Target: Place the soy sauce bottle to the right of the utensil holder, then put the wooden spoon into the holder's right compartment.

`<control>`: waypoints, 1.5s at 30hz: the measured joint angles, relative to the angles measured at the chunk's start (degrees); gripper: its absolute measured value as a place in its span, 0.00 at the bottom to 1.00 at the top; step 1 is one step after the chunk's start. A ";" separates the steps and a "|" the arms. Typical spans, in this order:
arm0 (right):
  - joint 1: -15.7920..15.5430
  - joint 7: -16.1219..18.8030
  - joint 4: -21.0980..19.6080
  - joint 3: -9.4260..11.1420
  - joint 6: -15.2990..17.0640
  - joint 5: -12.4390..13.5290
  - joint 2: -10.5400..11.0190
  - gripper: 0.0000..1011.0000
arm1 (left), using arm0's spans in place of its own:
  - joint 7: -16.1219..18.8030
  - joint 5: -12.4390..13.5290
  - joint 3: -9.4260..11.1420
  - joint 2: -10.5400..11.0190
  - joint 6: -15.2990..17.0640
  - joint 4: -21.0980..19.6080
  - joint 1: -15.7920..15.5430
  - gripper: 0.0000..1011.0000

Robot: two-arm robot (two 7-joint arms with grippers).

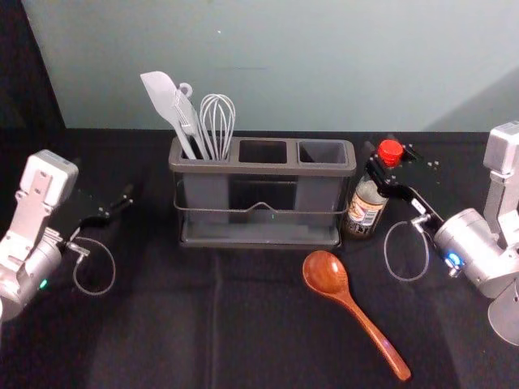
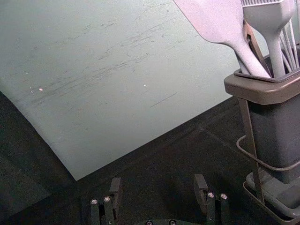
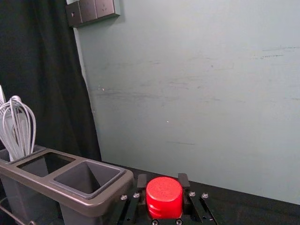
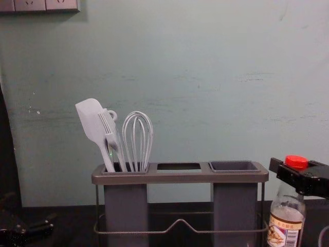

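The left gripper (image 2: 158, 182) was idle, its fingers spread, off the left end of the holder (image 1: 259, 169) over the tabletop (image 1: 146, 324). In the holder's left compartment stood a spatula (image 1: 162, 93) and a whisk (image 1: 217, 117). The spoon (image 1: 348, 302) lay in front of the holder, bowl toward it, the handle running back toward the robot and to the right; the right compartment (image 1: 322, 151) opened beyond the bowl. The bottle (image 1: 366, 209) stood upright just beside the holder's right end, pinched at the neck by the right gripper (image 3: 162, 180), which reached in from the right. The placement was judged as good as met, with release the probable next step. For the spoon, the relation that counted was this: it lay nearer the robot than the right gripper and to that gripper's left, its handle end toward the right arm's side, so the right arm was judged the better placed. The head view gave the spoon's whole line and the bottle's base; the chest view, unlike it, gave the pinch side-on, fingers at the neck beneath the red cap (image 4: 296, 161).
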 joint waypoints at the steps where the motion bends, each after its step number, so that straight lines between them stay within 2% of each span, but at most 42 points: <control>1: -0.04 0.00 -0.03 0.03 -0.01 0.00 0.00 0.42 | 0.00 0.00 0.00 0.00 0.00 0.00 0.00 0.99; 6: -0.42 -0.37 -0.71 0.30 -0.04 -0.04 0.06 0.57 | 0.00 0.00 0.00 0.00 0.00 0.00 0.00 0.99; 10: -1.15 -1.17 -2.40 0.97 -0.54 -0.36 0.32 0.73 | 0.00 0.00 0.00 0.00 0.00 0.00 0.00 0.99; 16: -2.86 -2.31 -6.95 2.00 -0.81 -1.60 1.28 0.86 | 0.00 0.00 0.00 0.00 0.00 0.00 0.00 0.99; 17: -3.10 -2.42 -7.53 2.11 -0.83 -1.77 1.39 0.92 | 0.00 0.00 0.00 0.00 0.00 0.00 0.00 0.99; 20: -4.33 -2.87 -10.38 2.34 -0.84 -2.68 1.88 0.99 | 0.00 0.00 0.00 0.00 0.00 0.00 0.00 0.99; 28: -9.17 -4.19 -17.06 2.15 -0.17 -5.27 2.57 0.99 | 0.00 0.00 0.00 0.00 0.00 0.00 0.00 0.99; 33: -13.19 -5.39 -20.28 0.99 1.66 -7.94 2.72 0.99 | 0.00 0.00 0.00 0.00 0.00 0.00 0.00 0.99; 37: -16.18 -5.57 -21.44 -0.71 3.78 -9.43 2.73 0.99 | 0.00 0.00 0.00 0.00 0.00 0.00 0.00 0.99; 45: -18.61 -5.74 -20.05 -3.39 6.07 -11.37 1.86 0.99 | 0.00 0.00 0.00 0.00 0.00 0.00 0.00 0.99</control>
